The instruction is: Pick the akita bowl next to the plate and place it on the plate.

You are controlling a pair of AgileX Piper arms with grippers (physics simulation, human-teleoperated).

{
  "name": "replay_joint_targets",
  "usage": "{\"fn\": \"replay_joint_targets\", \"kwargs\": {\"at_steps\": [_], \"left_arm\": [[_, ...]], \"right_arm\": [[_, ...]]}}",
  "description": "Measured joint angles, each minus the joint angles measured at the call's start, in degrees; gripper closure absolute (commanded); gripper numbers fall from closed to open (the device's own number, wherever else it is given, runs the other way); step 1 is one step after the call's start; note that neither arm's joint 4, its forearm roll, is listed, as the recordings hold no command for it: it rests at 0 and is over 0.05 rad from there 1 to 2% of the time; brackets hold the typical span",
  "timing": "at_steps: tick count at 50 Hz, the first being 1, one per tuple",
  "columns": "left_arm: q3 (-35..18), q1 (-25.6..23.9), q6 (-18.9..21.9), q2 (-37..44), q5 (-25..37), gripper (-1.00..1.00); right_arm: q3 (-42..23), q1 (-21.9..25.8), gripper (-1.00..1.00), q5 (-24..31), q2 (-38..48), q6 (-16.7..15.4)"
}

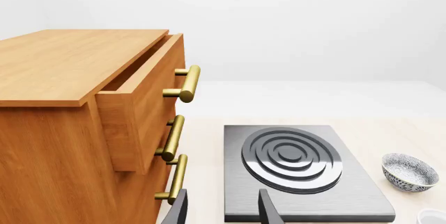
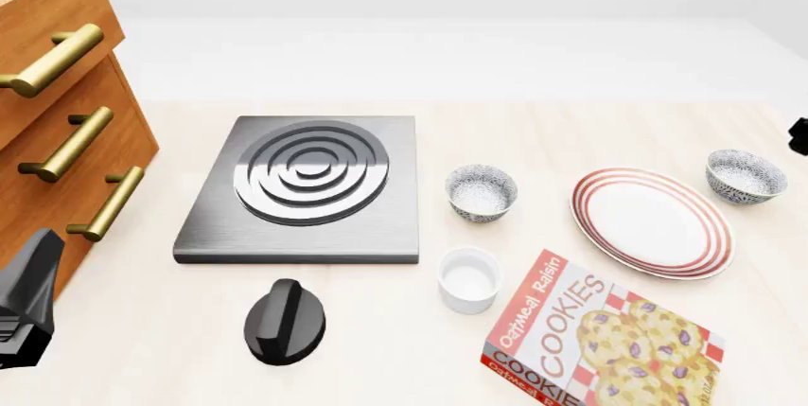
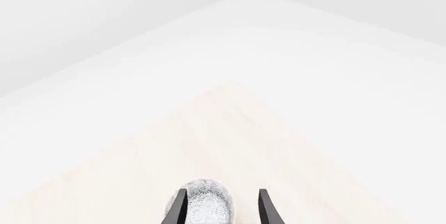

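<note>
The plate (image 2: 653,222) is the landmark. Just beyond its right rim sits the akita bowl (image 2: 745,176), speckled black-and-white, whitish inside. The right gripper (image 3: 220,208) spreads apart short of it; the left gripper (image 1: 221,209) gapes empty. The pale wood table (image 2: 378,349) meets white walls.

On the desk (image 2: 569,132), the plate (image 2: 652,222) lies flat with open air above it. Just beside its far right edge stands the akita bowl (image 2: 745,176), with bare desk behind it. A twin bowl (image 2: 482,192) stands to the plate's left with a gap between them, a white cup (image 2: 468,279) near it. The cookie box (image 2: 604,338) crowds the plate's near edge. The stove plate (image 2: 308,188) and knob (image 2: 286,321) sit well apart to the left, beside the drawer cabinet (image 2: 63,113), whose top drawer juts out.
</note>
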Motion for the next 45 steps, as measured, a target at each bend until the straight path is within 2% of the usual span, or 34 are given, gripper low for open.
{"fn": "replay_joint_targets", "kwargs": {"at_steps": [45], "left_arm": [[0.0, 0.0, 0.0, 0.0, 0.0, -1.0]], "right_arm": [[-2.54, -0.04, -1.0, -0.03, 5.8, 1.79]]}}
